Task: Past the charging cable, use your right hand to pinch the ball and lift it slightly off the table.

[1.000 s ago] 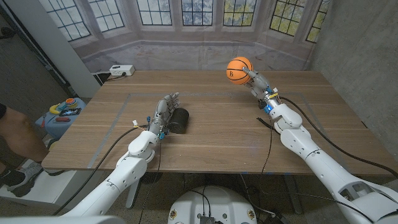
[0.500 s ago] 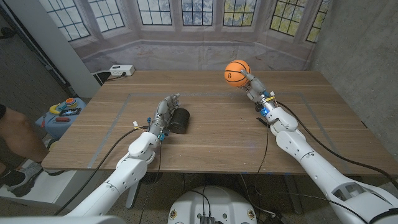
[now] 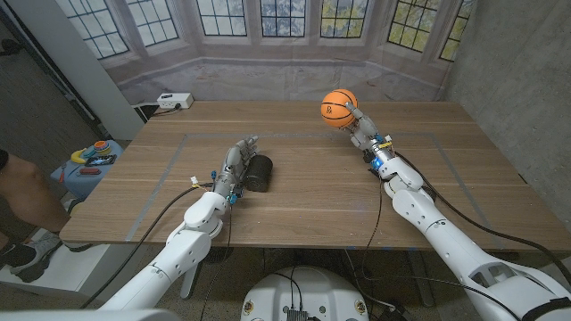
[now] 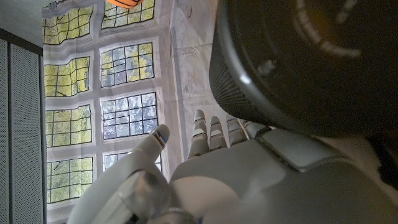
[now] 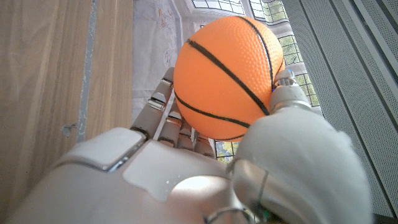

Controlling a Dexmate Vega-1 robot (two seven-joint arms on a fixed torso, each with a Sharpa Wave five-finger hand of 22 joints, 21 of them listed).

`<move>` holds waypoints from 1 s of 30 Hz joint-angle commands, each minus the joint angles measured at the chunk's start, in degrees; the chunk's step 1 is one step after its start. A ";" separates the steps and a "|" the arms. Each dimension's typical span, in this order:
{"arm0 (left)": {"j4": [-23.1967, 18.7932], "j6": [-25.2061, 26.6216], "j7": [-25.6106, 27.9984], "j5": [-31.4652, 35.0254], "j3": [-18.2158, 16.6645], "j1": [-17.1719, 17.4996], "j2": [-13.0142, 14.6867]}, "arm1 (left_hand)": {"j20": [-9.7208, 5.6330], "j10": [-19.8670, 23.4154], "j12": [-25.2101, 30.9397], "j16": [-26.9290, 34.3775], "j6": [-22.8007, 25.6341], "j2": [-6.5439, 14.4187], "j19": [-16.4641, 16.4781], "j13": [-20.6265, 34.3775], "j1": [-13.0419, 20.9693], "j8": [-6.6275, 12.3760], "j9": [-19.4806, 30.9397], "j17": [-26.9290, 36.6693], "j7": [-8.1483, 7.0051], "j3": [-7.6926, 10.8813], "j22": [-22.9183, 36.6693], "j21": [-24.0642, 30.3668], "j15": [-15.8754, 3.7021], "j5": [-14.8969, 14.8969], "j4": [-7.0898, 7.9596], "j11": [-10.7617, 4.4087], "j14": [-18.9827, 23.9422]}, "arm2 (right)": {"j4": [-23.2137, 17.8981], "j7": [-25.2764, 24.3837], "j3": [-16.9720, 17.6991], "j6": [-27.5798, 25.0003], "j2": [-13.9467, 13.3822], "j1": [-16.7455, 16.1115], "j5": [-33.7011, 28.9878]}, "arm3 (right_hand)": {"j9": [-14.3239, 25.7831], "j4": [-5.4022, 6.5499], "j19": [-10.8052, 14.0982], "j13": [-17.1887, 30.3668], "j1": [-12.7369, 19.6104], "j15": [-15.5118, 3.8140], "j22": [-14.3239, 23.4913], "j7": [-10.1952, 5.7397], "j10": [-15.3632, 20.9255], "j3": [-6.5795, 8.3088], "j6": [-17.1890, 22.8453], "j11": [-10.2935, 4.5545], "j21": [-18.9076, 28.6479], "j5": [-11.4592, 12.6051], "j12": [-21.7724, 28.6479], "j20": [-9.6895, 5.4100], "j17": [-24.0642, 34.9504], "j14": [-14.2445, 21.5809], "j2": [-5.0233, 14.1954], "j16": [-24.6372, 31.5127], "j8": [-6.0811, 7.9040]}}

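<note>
My right hand (image 3: 363, 125) pinches a small orange basketball (image 3: 338, 107) and holds it above the far right part of the wooden table (image 3: 303, 192). In the right wrist view the ball (image 5: 225, 74) sits between the thumb (image 5: 287, 93) and the fingers (image 5: 163, 106). My left hand (image 3: 235, 163) hovers above the left half of the table, fingers reaching along a black cylinder (image 3: 259, 173) beside it. That dark cylinder (image 4: 305, 62) looms close over the left hand (image 4: 205, 180) in the left wrist view.
A white power strip (image 3: 174, 101) lies at the table's far left corner. A black cable (image 3: 385, 192) runs across the right side of the table near my right arm. A person's leg (image 3: 22, 192) and colourful toys (image 3: 92, 156) are off the left edge.
My right hand has carried the ball a little to the left and slightly away from the table's right side. The left hand and black cylinder have stayed put.
</note>
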 commanded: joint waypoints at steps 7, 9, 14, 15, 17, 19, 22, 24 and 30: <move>1.25 -1.10 -1.25 -0.76 -0.60 -0.55 -0.02 | 0.20 0.19 -0.05 -0.08 0.76 0.46 0.62 0.31 0.64 0.17 0.18 0.15 -0.11 0.19 0.12 -0.24 0.47 0.37 -0.36 0.12 0.16 | 7.14 2.86 0.26 -0.15 4.50 2.95 1.43 | -0.03 -0.31 -0.14 0.10 0.02 0.05 0.34 -0.03 -0.37 -0.23 -0.01 0.04 -0.24 -0.21 0.05 0.11 0.27 0.36 0.56 0.37 -0.25; 1.62 -1.00 -1.42 -0.80 -0.61 -0.83 0.00 | 0.18 0.17 -0.06 -0.08 0.75 0.47 0.63 0.31 0.67 0.15 0.18 0.16 -0.08 0.18 0.12 -0.26 0.43 0.37 -0.37 0.19 0.14 | 7.67 2.92 0.25 -0.23 4.77 3.28 1.38 | -0.04 -0.35 -0.12 0.08 0.07 0.08 0.34 -0.08 -0.37 -0.25 -0.02 0.02 -0.23 -0.22 0.04 0.09 0.29 0.34 0.56 0.35 -0.29; 2.61 -0.96 -1.91 -1.26 -0.81 -1.30 -0.07 | 0.21 0.13 -0.08 -0.06 0.78 0.48 0.63 0.31 0.73 0.12 0.19 0.18 -0.11 0.13 0.12 -0.31 0.48 0.37 -0.38 0.00 0.15 | 8.48 2.56 0.19 -0.57 5.19 3.86 1.08 | -0.05 -0.39 -0.09 0.05 0.12 0.03 0.34 -0.07 -0.32 -0.31 0.00 0.09 -0.21 -0.23 0.04 0.06 0.36 0.42 0.57 0.39 -0.36; 2.72 -0.88 -1.99 -1.34 -0.82 -1.36 -0.07 | 0.21 0.11 -0.09 -0.06 0.77 0.49 0.63 0.31 0.74 0.11 0.19 0.18 -0.10 0.12 0.12 -0.32 0.43 0.37 -0.38 0.00 0.13 | 8.71 2.53 0.16 -0.59 5.29 3.99 1.00 | -0.05 -0.43 -0.06 0.04 0.17 -0.03 0.34 -0.10 -0.22 -0.32 0.01 0.08 -0.20 -0.23 0.07 0.08 0.38 0.44 0.57 0.39 -0.39; 3.18 -0.87 -2.28 -1.53 -0.84 -1.59 -0.13 | 0.18 0.11 -0.09 -0.05 0.81 0.49 0.65 0.31 0.77 0.11 0.20 0.18 -0.02 0.10 0.12 -0.33 0.43 0.37 -0.39 0.06 0.13 | 8.87 1.86 0.18 -0.39 5.61 4.00 0.76 | -0.06 -0.47 0.25 0.00 0.22 -0.12 0.35 -0.12 0.22 -0.36 0.44 -0.27 -0.07 -0.23 0.23 0.00 0.44 0.98 0.59 0.58 -0.29; 3.48 -0.83 -2.37 -1.61 -0.85 -1.78 -0.20 | 0.20 0.22 -0.05 -0.06 0.82 0.50 0.66 0.32 0.80 0.10 0.20 0.19 0.01 0.08 0.13 -0.35 0.44 0.37 -0.39 0.06 0.10 | 9.29 1.94 0.14 -0.41 5.77 4.22 0.68 | -0.07 -0.57 0.76 -0.04 0.41 -0.35 0.37 -0.02 0.65 -0.36 1.16 -0.39 0.14 -0.22 0.38 -0.20 0.53 1.39 0.66 0.73 -0.10; 3.95 -0.83 -2.66 -1.73 -0.86 -2.12 -0.26 | 0.23 0.26 -0.03 -0.04 0.81 0.51 0.66 0.32 0.84 0.08 0.21 0.19 0.06 0.07 0.13 -0.38 0.46 0.38 -0.40 0.08 0.12 | 9.89 2.09 0.18 -0.38 6.07 4.53 0.70 | -0.08 -0.69 1.28 -0.20 0.72 -0.65 0.39 0.10 1.28 -0.29 1.47 -0.73 0.35 -0.19 0.54 -0.47 0.63 2.07 0.82 0.98 -0.08; 4.16 -0.82 -2.79 -1.78 -0.87 -2.28 -0.29 | 0.23 0.25 -0.04 -0.04 0.83 0.50 0.67 0.32 0.87 0.07 0.21 0.19 0.02 0.05 0.13 -0.39 0.45 0.38 -0.42 0.08 0.13 | 10.20 2.10 0.19 -0.32 6.23 4.69 0.63 | -0.08 -0.78 1.56 -0.30 0.94 -0.96 0.40 0.17 1.83 -0.26 1.72 -0.67 0.46 -0.18 0.70 -0.67 0.72 2.38 0.93 1.10 -0.06; 4.47 -0.62 -2.95 -1.85 -0.83 -2.58 -0.31 | 0.24 0.27 -0.03 -0.02 0.84 0.53 0.69 0.32 0.95 0.04 0.22 0.20 -0.03 0.03 0.13 -0.43 0.36 0.38 -0.43 0.23 0.13 | 10.27 1.11 0.17 -0.48 6.36 4.89 0.13 | -0.09 -1.05 2.29 -0.64 1.65 -1.41 0.43 0.04 3.00 -0.16 2.65 -1.15 0.75 -0.16 1.00 -1.07 0.95 3.38 1.13 1.48 0.09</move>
